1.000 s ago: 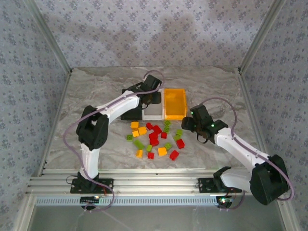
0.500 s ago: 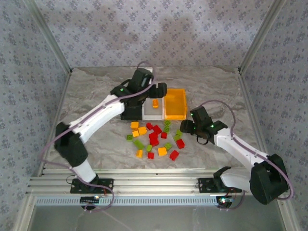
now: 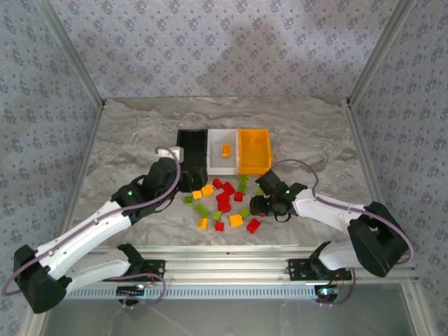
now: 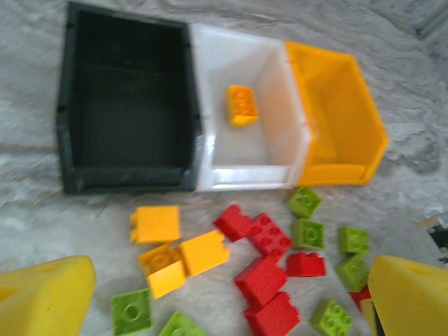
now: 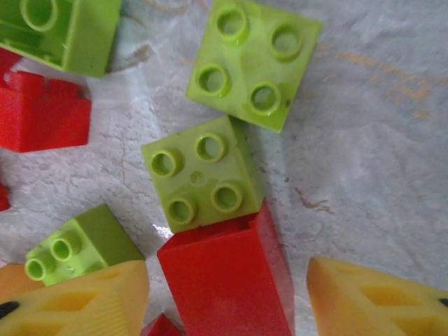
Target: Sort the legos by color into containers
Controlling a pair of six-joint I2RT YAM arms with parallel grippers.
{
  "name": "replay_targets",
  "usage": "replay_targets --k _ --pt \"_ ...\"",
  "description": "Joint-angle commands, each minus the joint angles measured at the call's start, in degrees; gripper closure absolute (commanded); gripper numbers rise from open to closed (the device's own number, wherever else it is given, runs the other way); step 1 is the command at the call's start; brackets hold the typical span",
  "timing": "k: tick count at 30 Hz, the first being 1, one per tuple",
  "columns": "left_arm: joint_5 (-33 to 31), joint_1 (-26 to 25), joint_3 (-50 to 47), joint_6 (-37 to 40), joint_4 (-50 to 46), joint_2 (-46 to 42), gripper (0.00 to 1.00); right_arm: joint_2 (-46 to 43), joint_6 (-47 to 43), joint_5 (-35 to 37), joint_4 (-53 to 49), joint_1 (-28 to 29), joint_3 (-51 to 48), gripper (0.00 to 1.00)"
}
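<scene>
We see one orange studded plastic brick (image 4: pixel 241 105) inside the white rectangular plastic bin (image 4: pixel 241 178). Loose red, green and orange bricks (image 3: pixel 224 203) lie scattered just before that bin. There our left gripper (image 4: pixel 227 301) hangs with fingers wide apart, and our right gripper (image 5: pixel 227 294) straddles a red brick (image 5: pixel 224 273), fingers apart.

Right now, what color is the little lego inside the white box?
It's yellow-orange; the lego shows best in the left wrist view.

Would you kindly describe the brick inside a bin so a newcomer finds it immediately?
Beyond the loose bricks, a black bin, a white bin and an orange bin stand in a row. In the white one lies one orange brick; all others sit on the table.
</scene>
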Motion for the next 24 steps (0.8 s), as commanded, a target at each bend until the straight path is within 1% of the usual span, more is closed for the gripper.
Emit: replay_targets --k 1,4,7,10,12,15,18,20,24 --pt "-5.60 -0.01 -3.63 -4.21 -2.81 -4.66 0.00 2.07 0.37 0.47 1.64 0.70 -1.21 0.44" --pt "-8.03 0.07 -7.68 -5.58 -2.70 -9.48 0.00 1.94 0.63 1.12 1.40 1.23 -1.05 0.58" --pt "-9.31 0.07 -11.10 -5.79 -2.41 -14.31 0.00 -0.55 0.71 1.92 -0.25 1.34 -0.46 0.70" --pt "-10.09 0.16 -14.39 -6.63 -2.28 -18.64 0.00 -4.57 0.60 2.70 -4.18 1.25 1.80 0.76" --pt "-10.95 0.38 -16.29 -7.88 -2.83 -20.86 0.00 -6.60 0.29 2.38 -6.64 0.46 4.83 0.76" --pt "-11.45 1.24 -17.46 -11.08 -5.34 -22.53 0.01 -6.04 -2.88 2.82 -7.25 -3.51 10.93 0.76" --pt "-10.07 2.50 -16.72 -11.51 -7.90 -21.72 0.01 -0.51 -4.08 1.88 -6.07 -7.66 17.90 0.76" --pt "-8.14 2.76 -16.80 -10.10 -7.80 -21.14 0.01 4.94 -4.56 1.59 -4.70 -9.73 22.62 0.75" --pt "-6.79 2.96 -17.93 -10.10 -7.47 -20.95 0.00 16.17 -5.81 2.89 -5.03 -13.15 32.79 0.75"
